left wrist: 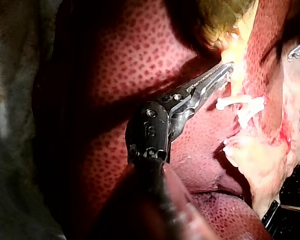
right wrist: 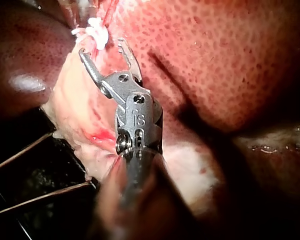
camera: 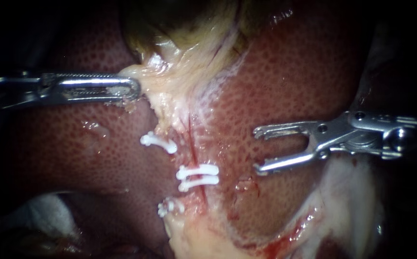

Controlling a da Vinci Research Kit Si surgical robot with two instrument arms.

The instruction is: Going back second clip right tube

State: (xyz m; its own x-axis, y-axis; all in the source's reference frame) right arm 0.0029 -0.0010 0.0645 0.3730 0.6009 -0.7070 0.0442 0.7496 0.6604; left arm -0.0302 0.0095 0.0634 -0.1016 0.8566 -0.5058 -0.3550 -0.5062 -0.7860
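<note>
The silver right instrument [camera: 256, 150], jaws wide and empty, should draw straight rightward, clear of the paired white plastic clips [camera: 197, 176], while the left instrument [camera: 135, 89] grips pale yellowish tissue [camera: 170, 81].

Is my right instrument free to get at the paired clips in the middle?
Probably yes: the right instrument, its tool open and empty, faces the paired clips across bare liver, nothing between them.

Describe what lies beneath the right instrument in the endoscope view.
Beneath the right instrument, bare speckled liver shows through the gap between its open jaws, which hold nothing. Farther back its body crosses pale tissue. Whatever lies directly under the metal is covered.
</note>
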